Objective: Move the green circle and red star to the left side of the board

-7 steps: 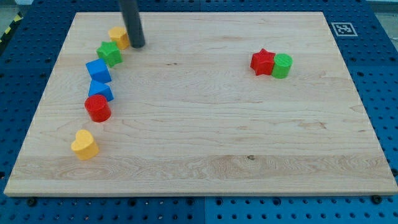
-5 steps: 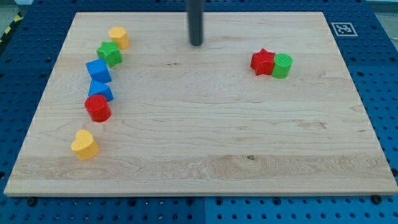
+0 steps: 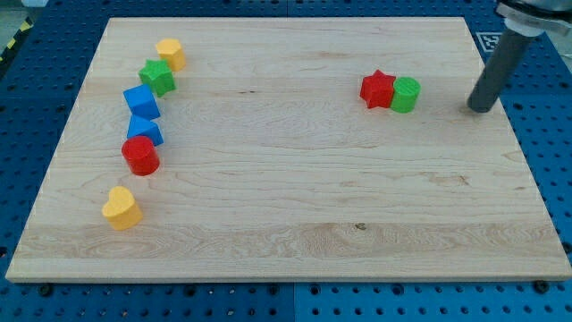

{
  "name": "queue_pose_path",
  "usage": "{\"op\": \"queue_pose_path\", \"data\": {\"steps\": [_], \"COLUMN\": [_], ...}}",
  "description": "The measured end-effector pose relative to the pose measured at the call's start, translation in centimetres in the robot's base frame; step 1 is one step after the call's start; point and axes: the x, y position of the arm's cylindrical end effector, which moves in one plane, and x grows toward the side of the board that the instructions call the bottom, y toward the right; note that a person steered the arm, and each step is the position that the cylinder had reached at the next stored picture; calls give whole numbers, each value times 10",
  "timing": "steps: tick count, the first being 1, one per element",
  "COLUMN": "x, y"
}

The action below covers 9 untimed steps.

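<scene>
The red star [image 3: 377, 89] and the green circle [image 3: 406, 94] sit touching side by side in the upper right of the wooden board [image 3: 295, 188], the star on the left. My tip [image 3: 481, 108] rests on the board to the right of the green circle, a clear gap apart, near the board's right edge.
Along the board's left side lie a yellow block [image 3: 171, 54], a green star [image 3: 157, 78], two blue blocks [image 3: 141, 101] [image 3: 144, 130], a red cylinder [image 3: 140, 156] and a yellow heart [image 3: 121, 207]. A fiducial tag [image 3: 493, 40] sits at the top right corner.
My tip has swept from the top left, beside the yellow block, across the top of the board to the right of the green circle. No block has moved.
</scene>
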Motion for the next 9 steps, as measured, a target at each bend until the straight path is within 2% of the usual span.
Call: {"op": "queue_pose_path", "data": {"steps": [1,4,7,9], "x": [0,-19,-23,-44], "y": [-42,-71,-139,-185]}}
